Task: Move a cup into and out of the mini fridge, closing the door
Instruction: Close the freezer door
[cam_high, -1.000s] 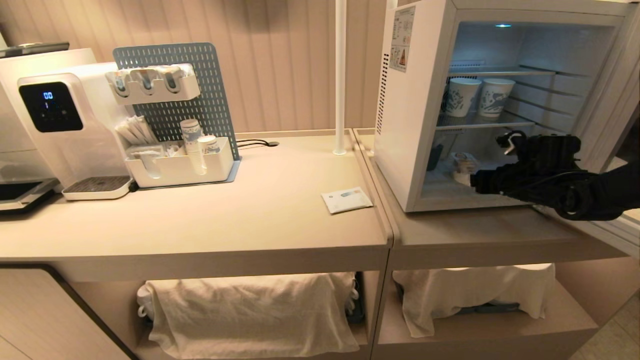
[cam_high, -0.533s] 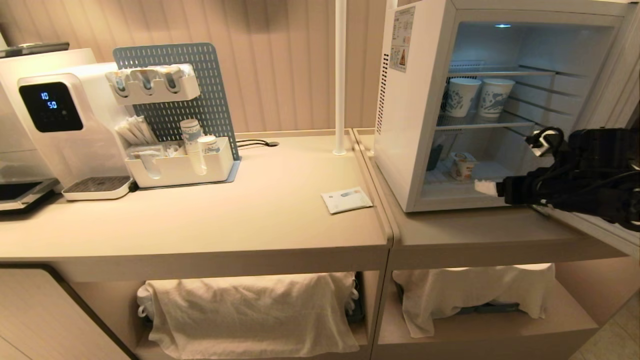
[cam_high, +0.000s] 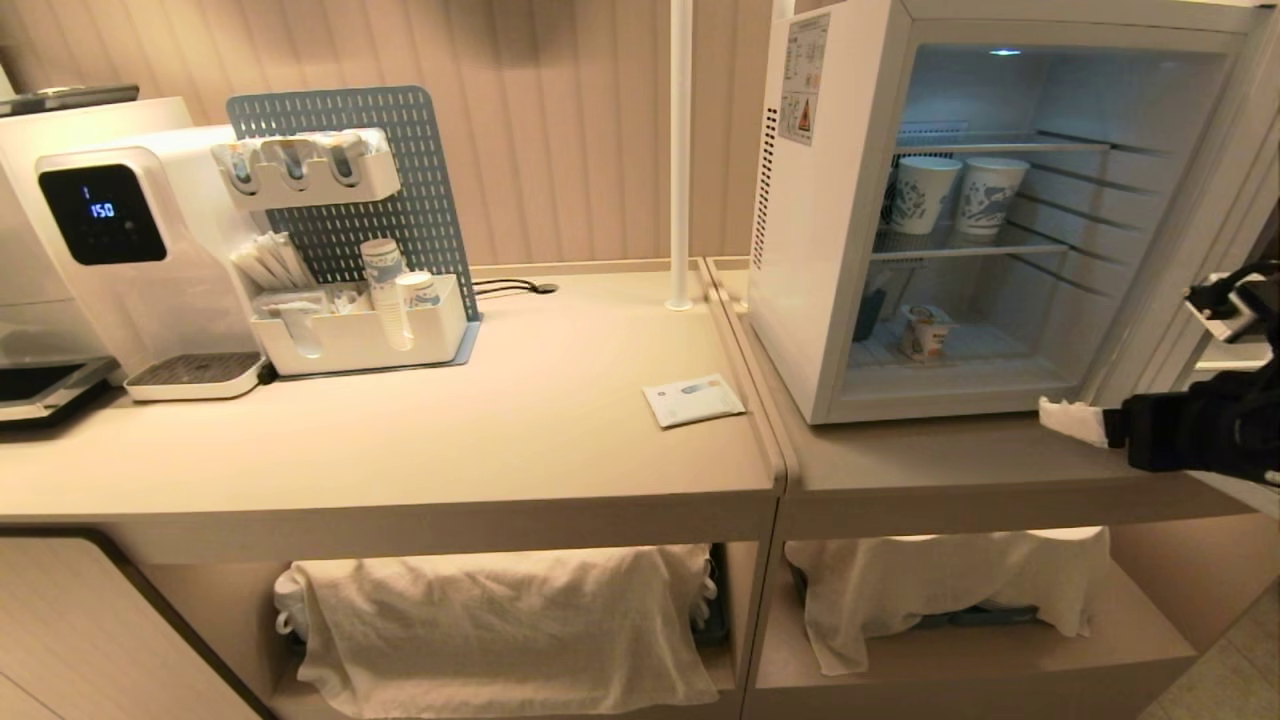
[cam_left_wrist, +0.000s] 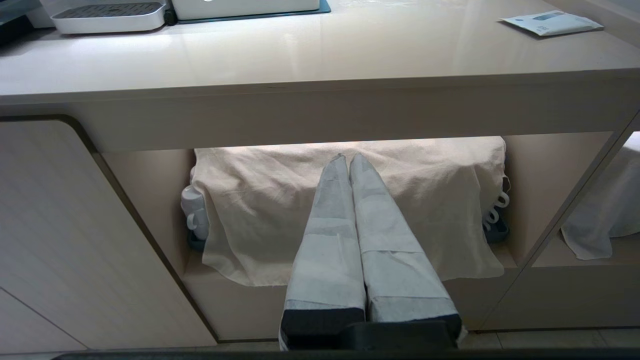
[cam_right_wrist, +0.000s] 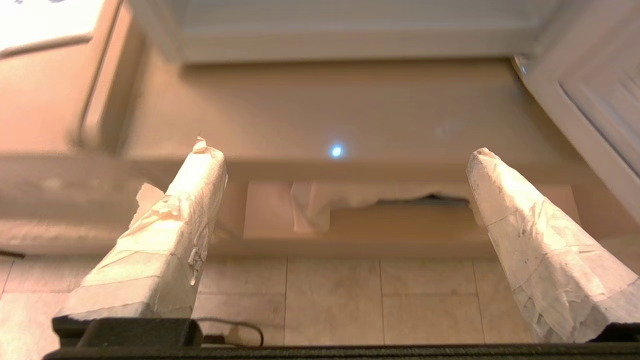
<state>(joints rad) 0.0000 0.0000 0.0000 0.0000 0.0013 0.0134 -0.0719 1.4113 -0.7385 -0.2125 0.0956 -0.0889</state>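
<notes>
The mini fridge (cam_high: 810, 250) stands on the right counter with its door (cam_high: 1205, 215) swung wide open to the right. Inside, the cup (cam_high: 925, 330) sits on the bottom shelf, upright, with nothing touching it. My right gripper (cam_high: 1075, 420) is outside the fridge, low over the counter by the door's hinge side; only one white-wrapped fingertip shows there. In the right wrist view the right gripper (cam_right_wrist: 345, 151) is open and empty, with the door (cam_right_wrist: 590, 90) beside it. My left gripper (cam_left_wrist: 348, 159) is shut and parked below the counter, facing a cloth-covered shelf.
Two taller paper cups (cam_high: 955, 195) stand on the fridge's middle wire shelf. A white packet (cam_high: 693, 400) lies near the left counter's right edge. A water dispenser (cam_high: 110, 260), a white organizer (cam_high: 360, 335) and a thin white pole (cam_high: 680, 150) stand further back. Cloths (cam_high: 500, 620) cover the lower shelves.
My right gripper has pulled back out of the fridge's bottom shelf toward the right, leaving the cup standing inside. The left arm has not moved.
</notes>
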